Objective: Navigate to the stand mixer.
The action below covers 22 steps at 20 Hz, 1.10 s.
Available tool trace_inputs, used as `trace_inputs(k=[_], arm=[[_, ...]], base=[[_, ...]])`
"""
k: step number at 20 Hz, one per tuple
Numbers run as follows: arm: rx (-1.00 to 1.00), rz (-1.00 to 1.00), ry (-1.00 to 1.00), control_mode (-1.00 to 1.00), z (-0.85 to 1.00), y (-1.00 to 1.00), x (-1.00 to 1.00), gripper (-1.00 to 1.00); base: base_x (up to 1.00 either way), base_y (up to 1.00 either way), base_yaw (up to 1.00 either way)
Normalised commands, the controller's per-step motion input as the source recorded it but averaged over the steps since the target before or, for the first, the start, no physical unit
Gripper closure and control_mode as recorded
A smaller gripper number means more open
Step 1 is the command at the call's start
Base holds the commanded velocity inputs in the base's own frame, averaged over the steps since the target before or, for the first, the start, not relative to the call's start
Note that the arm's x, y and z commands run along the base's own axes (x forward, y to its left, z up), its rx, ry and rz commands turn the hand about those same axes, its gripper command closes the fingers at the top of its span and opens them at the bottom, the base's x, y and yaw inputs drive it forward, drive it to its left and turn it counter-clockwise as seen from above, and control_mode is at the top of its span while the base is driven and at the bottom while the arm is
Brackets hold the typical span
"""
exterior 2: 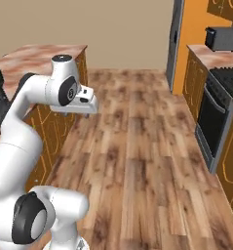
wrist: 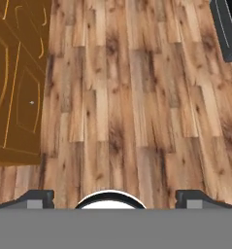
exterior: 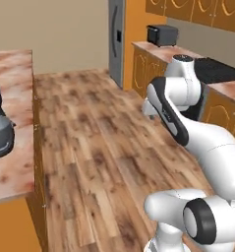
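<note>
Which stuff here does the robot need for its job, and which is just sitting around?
For the job:
- stand mixer on the left counter

Just sitting around:
- toaster
- stove
- fridge

We find no writing, brand, number or sign that can be read in any of the three views. The appliances, cabinet doors and counters we see all carry plain, unmarked surfaces.
</note>
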Motion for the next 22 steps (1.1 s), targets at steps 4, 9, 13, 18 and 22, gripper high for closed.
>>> trace_inputs(k=[4,9,13,18,22], arm=[[0.00,0.00,0.00,1.00,0.00,0.00,0.00,-1.00],[0.00,0.00,0.00,1.00,0.00,0.00,0.00,-1.00],[0.00,0.00,0.00,1.00,0.00,0.00,0.00,-1.00],[0.00,0.00,0.00,1.00,0.00,0.00,0.00,-1.00],[0.00,0.00,0.00,1.00,0.00,0.00,0.00,-1.00]], base=[[0.87,-0.98,0.41],[0.89,-0.60,0.52],[0.74,-0.01,0.71],[0.54,0.05,0.76],[0.39,0.07,0.78]])
